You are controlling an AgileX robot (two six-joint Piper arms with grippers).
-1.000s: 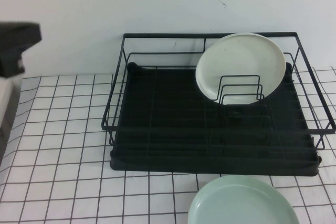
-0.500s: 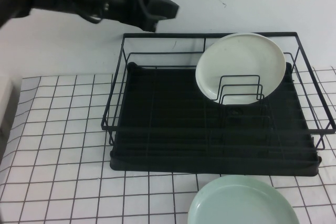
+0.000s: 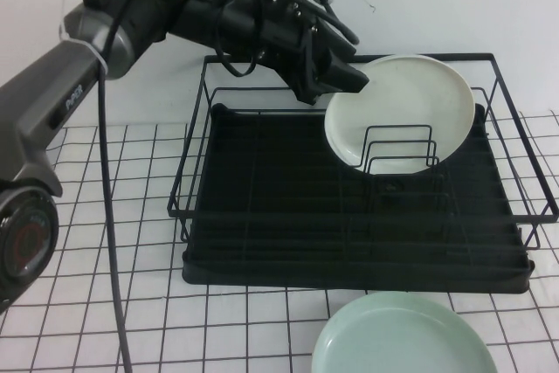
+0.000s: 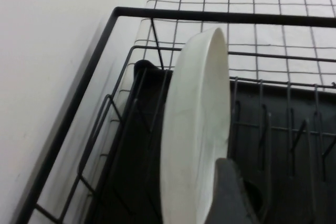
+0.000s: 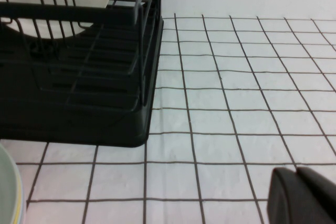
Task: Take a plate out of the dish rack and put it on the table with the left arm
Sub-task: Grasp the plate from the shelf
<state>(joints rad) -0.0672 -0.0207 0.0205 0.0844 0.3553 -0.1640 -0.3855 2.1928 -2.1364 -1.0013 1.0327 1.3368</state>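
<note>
Two plates show here, but only one sits in the rack. Biggest of all is the surface (image 3: 96, 216), white cloth with thin black squares. On it, toward the far edge, stands the dish rack (image 3: 349, 242), black wire with a black tray base. The left arm (image 3: 131, 24) reaches over from the left side and across the rack's far left corner.

The plate (image 3: 402, 111) is off-white and stands on edge in the far right part of the rack, leaning among the upright wire loops (image 3: 397, 150). The left tool (image 3: 349, 79) is right at the plate's upper left rim. In the left wrist view one dark finger (image 4: 233, 192) sits beside the plate's edge, but I cannot tell if the tool is open or closed on it.

To do this step well, I think the fingers should go one on each side of the rim and squeeze firmly, because the plate looks smooth and slippery. Then it should lift straight up, so it clears the loops and the rack's top bar.

A mint-green plate (image 3: 402, 338) lies flat at the near edge, in front of the rack. It takes up room there, so the bare squares left of the rack look like a better landing spot.

The right tool (image 5: 302, 195) rests low over the surface near the rack's corner; it is closed and empty.
</note>
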